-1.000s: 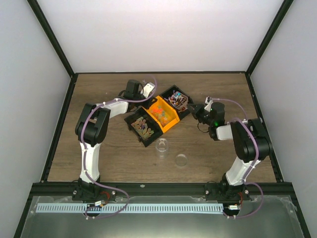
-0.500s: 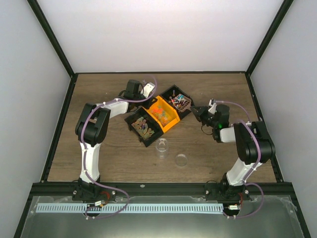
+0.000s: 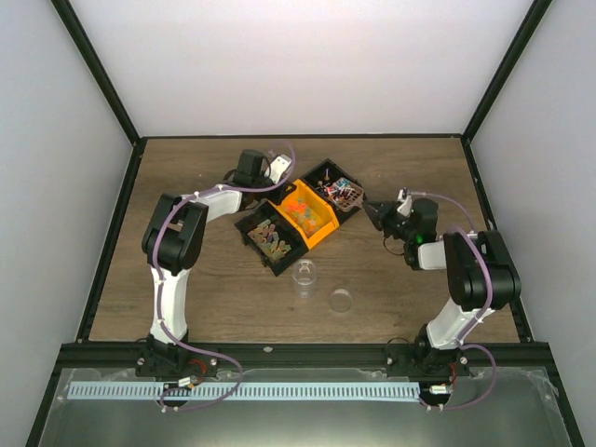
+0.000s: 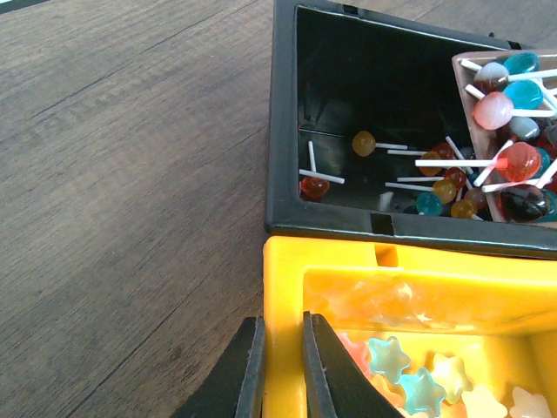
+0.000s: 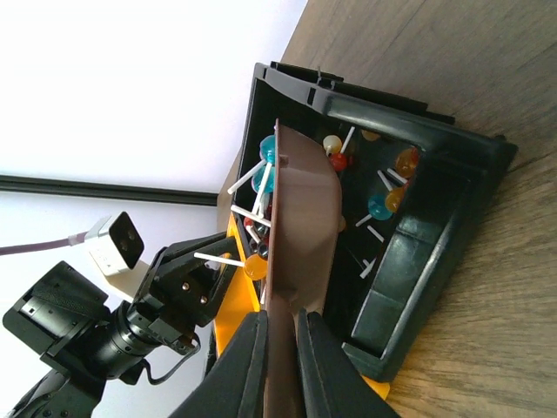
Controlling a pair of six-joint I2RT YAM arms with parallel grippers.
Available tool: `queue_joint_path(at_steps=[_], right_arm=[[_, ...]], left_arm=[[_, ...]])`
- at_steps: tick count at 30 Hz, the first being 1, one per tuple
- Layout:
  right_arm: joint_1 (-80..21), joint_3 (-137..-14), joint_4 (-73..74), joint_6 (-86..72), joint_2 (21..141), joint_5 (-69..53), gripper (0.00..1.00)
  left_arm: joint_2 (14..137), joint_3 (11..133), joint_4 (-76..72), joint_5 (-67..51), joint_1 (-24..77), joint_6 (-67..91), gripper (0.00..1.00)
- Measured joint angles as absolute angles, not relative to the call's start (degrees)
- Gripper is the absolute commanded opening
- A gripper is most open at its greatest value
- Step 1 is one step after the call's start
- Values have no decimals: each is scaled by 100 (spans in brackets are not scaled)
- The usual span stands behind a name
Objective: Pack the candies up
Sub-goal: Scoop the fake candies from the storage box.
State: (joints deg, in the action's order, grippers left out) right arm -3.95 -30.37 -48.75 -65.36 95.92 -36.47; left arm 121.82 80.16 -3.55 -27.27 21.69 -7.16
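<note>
While the left gripper (image 4: 283, 348) pinches the orange bin (image 4: 287, 261), the right gripper (image 5: 280, 335), holding a scoop (image 5: 300, 209) of candies (image 4: 518, 161), draws back from the black bin (image 5: 435, 183), ready for pouring.

On my wood table (image 3: 186, 186) sit the near black bin (image 3: 271, 240), orange bin (image 3: 308, 216), far black bin (image 3: 326, 182), clear cup (image 3: 303, 274) and lid (image 3: 341, 300).

brown wood table (image 3: 186, 298), white walls (image 3: 298, 65), black frame (image 3: 98, 84).

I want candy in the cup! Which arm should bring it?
Probably right: the right tool grips a brown scoop loaded with lollipops, while the left tool just pinches the wall of the orange bin.
</note>
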Motion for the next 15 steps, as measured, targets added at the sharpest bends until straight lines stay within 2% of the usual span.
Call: queue_joint_path(at_steps=[15], right_arm=[[-233, -2665, -5931, -7306, 9662, -4530, 1]], left_arm=[[12226, 8068, -386, -2633, 2193, -620, 4]])
